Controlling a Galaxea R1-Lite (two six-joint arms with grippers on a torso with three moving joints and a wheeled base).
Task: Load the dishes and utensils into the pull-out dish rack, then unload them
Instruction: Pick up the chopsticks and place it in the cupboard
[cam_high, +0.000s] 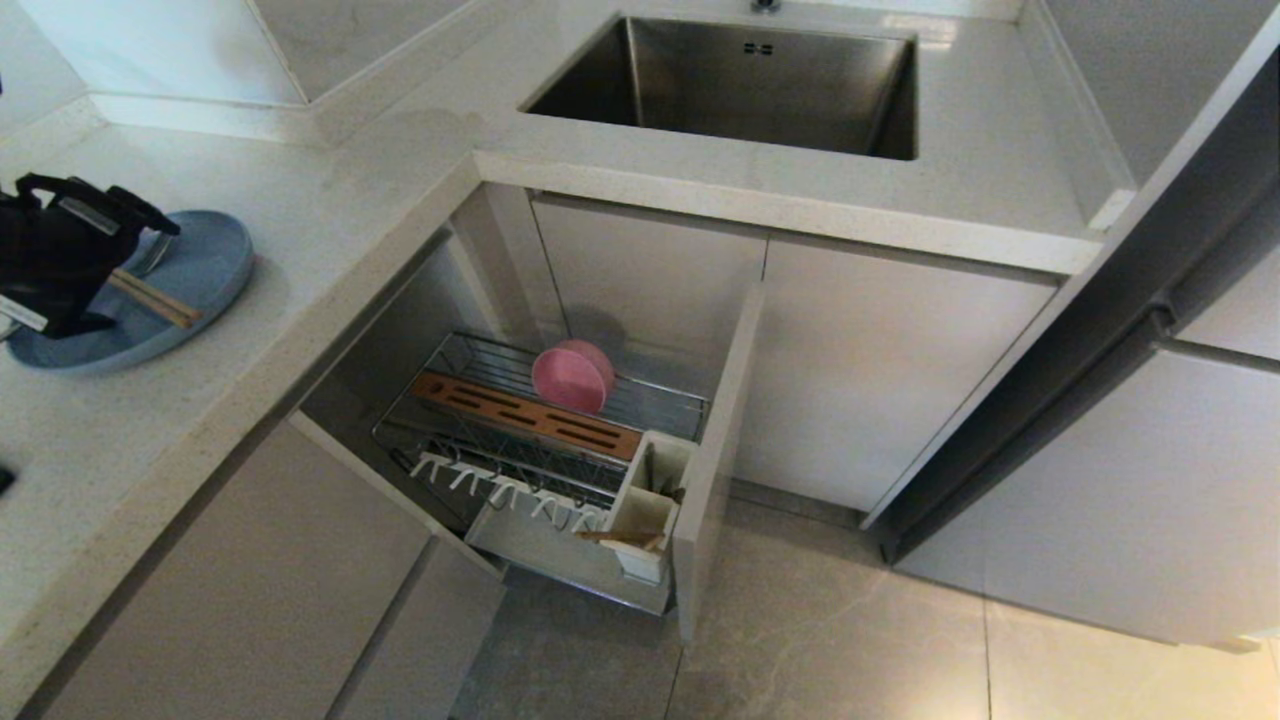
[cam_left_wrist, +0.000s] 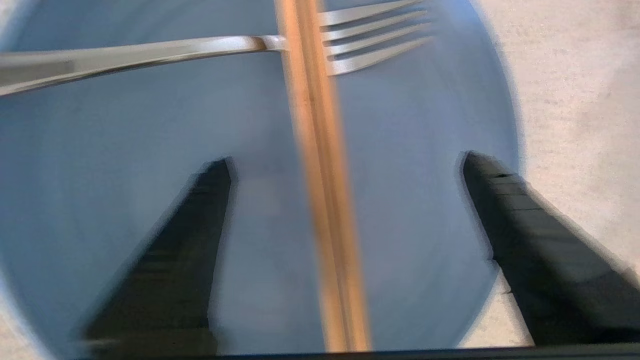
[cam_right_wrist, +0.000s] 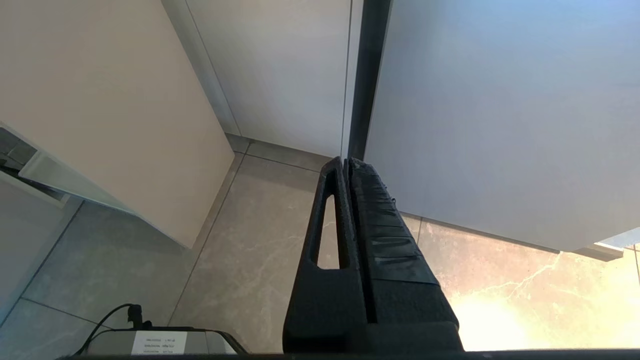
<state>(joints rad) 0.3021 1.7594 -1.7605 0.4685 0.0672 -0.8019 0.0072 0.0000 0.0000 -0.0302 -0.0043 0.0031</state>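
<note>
While the pink bowl (cam_high: 572, 375) already stands in the pull-out dish rack (cam_high: 540, 440) at frame centre, the plate (cam_high: 200, 275), chopsticks (cam_left_wrist: 320, 200) and fork (cam_left_wrist: 200, 47) wait at the left — the left gripper (cam_left_wrist: 345, 165) hangs over them, fingers apart, the right gripper (cam_right_wrist: 347, 165) pressed together

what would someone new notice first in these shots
Probably the pink bowl standing on edge in the pulled-out dish rack under the counter. Next, at the far left on the counter, the left gripper hangs open over the blue plate, straddling the chopsticks that lie across a fork.
</note>
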